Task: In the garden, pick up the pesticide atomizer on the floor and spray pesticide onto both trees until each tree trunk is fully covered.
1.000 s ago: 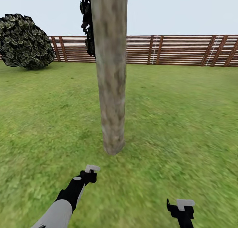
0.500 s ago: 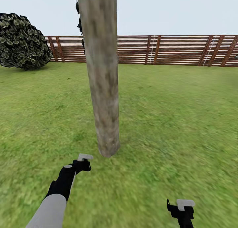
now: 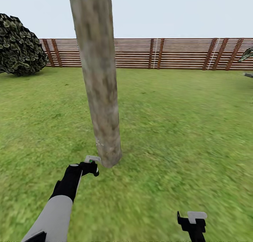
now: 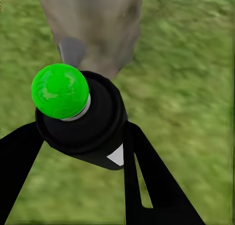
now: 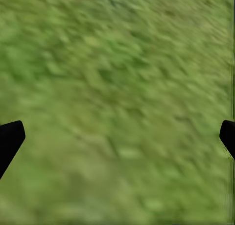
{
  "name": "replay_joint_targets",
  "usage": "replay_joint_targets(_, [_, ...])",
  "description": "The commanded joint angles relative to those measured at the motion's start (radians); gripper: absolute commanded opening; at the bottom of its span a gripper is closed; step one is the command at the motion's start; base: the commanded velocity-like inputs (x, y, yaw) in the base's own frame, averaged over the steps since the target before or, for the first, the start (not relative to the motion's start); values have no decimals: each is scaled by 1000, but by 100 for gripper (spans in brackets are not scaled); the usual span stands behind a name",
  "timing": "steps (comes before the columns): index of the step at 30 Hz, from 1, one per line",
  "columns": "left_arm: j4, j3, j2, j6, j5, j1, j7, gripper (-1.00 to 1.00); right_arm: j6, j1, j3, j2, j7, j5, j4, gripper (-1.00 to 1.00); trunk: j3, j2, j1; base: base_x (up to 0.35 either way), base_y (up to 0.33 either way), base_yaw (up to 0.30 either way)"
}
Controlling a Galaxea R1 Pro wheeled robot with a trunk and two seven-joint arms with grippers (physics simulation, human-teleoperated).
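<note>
The tree trunk [image 3: 100, 94], a mottled grey-brown column, rises from the grass [image 3: 175, 129] left of centre. My left gripper [image 3: 92, 163] is right beside the trunk's base, shut on the pesticide atomizer [image 4: 83, 122]. The atomizer is a black bottle with a round bright green top and a small white patch, pointed at the trunk [image 4: 98, 24]. A few white pesticide specks [image 3: 98, 142] dot the bark low down. My right gripper [image 3: 192, 219] hangs open over bare grass at the lower right, its fingertips wide apart in the right wrist view.
A brown slatted fence [image 3: 168, 52] closes the lawn at the back. A round dark bush [image 3: 19, 47] stands at the far left, and a palm frond [image 3: 247, 54] pokes in at the right edge. Open grass spreads right of the trunk.
The whole view has shifted, so trunk and fence sit further left. My left arm has reached out, bringing the atomizer close to the trunk's base. White specks now show on the lower bark.
</note>
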Motion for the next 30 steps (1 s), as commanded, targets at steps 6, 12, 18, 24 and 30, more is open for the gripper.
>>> replay_joint_targets(6, [-43, 4, -3, 27, -9, -20, -10, -100, -3, -1, -5, 0, -5, 11, 2, 100, -1, 0, 0, -138, -112, 0])
replay_joint_targets(12, [-44, 4, -2, 121, -10, -116, -11, -100, -3, -1, -6, 0, -5, 11, 2, 100, 3, 0, 0, -8, -4, -198])
replay_joint_targets(18, [-45, 4, 2, 125, -13, -117, -12, -100, -3, -1, -6, -1, -6, 11, 2, 100, 6, 0, 0, 0, 0, -176])
replay_joint_targets(24, [-117, 5, 23, 152, -9, -120, -12, -100, -3, -1, -5, 0, -6, 11, 2, 100, 6, 0, 0, 52, -127, -8])
replay_joint_targets(30, [-139, 4, 24, 176, -9, -123, -12, -100, -3, -1, -5, 0, -6, 11, 2, 100, 6, 0, 0, -180, -143, 0])
